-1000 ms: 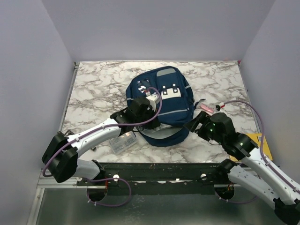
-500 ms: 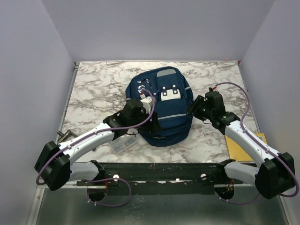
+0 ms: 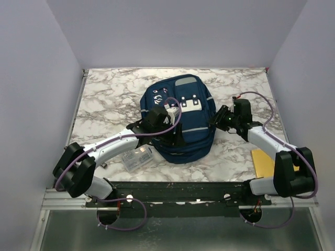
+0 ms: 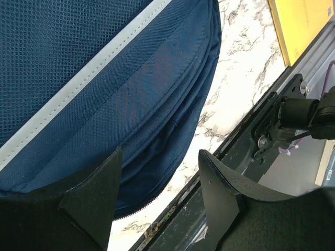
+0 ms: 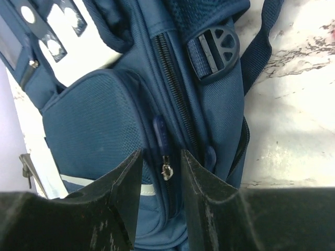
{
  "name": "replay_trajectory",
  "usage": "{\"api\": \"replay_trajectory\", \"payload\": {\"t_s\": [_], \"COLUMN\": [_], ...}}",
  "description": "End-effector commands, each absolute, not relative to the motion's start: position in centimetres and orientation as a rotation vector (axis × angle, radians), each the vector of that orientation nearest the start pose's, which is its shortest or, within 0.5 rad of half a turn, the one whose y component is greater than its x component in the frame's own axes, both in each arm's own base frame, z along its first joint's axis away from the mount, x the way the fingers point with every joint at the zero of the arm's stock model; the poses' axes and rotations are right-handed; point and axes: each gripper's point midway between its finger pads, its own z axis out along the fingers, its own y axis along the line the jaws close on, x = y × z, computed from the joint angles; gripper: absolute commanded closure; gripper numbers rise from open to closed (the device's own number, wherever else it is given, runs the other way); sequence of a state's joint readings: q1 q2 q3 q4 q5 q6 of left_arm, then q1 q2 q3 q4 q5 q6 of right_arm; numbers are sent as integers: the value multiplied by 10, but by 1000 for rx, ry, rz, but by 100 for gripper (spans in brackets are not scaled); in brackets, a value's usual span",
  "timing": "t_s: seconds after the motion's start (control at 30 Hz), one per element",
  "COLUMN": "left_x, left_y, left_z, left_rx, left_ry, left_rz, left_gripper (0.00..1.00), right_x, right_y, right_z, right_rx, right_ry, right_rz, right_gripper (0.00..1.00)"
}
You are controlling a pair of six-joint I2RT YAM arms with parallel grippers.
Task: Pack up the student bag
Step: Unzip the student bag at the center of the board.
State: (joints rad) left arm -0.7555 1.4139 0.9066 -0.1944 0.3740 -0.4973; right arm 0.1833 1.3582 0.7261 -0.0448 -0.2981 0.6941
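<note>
Marble table [image 3: 104, 99] first, and right in the middle of it the student bag [image 3: 193, 123], lying flat, front pockets up, grey top patch toward the far wall. Its main zip is still open at the near end; I read this as the closing step.

Left gripper [image 4: 159, 157] sits over the bag's near end, jaws spread wide with nothing between them. Its wrist view shows navy mesh and a grey stripe just beyond the fingertips; I cannot tell whether they touch the fabric. Right gripper [image 5: 161, 154] has its nose at the bag's right flank, jaws parted only narrowly and pinching nothing.

Yellow flat item [image 3: 261, 159] waits near the right arm's base, clear plastic box [image 3: 137, 158] just beside the bag's near-left corner.

Down to the small stuff: a strap buckle [image 5: 214, 49] farther up that flank, and the metal zip pull [image 5: 166, 170], which shows in the gap between the right fingers, just beyond their tips.

To do this well, I'd say: advance a touch, close squarely on that pull rather than the fabric tab beside it, then draw along the zip line, with the left jaws pressing the bag down so it doesn't slide.
</note>
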Motion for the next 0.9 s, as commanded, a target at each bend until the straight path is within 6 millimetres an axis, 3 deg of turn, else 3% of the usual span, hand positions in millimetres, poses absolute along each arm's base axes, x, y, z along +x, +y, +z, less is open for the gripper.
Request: {"api": "replay_trajectory", "payload": {"t_s": [0.0, 0.17, 0.3, 0.43, 0.7, 0.87], "left_x": [214, 211, 208, 210, 216, 216], "left_y": [-328, -328, -329, -327, -319, -317], "left_z": [129, 110, 95, 88, 86, 89], "left_rx": [515, 478, 434, 388, 318, 337], "left_ry": [2403, 2447, 2479, 2484, 2454, 2426], "left_rz": [-1122, -1136, -1160, -1146, -1121, -1120], "left_gripper": [38, 38, 39, 39, 39, 39], "right_x": [341, 337, 327, 318, 302, 294], "right_y": [152, 164, 172, 168, 149, 176], "right_z": [96, 88, 88, 95, 90, 120], "right_rx": [327, 317, 357, 400, 419, 354], "right_ry": [2326, 2329, 2307, 2274, 2321, 2252], "right_rz": [843, 947, 1046, 1043, 899, 1152], "right_gripper": [61, 62, 86, 99, 99, 99]}}
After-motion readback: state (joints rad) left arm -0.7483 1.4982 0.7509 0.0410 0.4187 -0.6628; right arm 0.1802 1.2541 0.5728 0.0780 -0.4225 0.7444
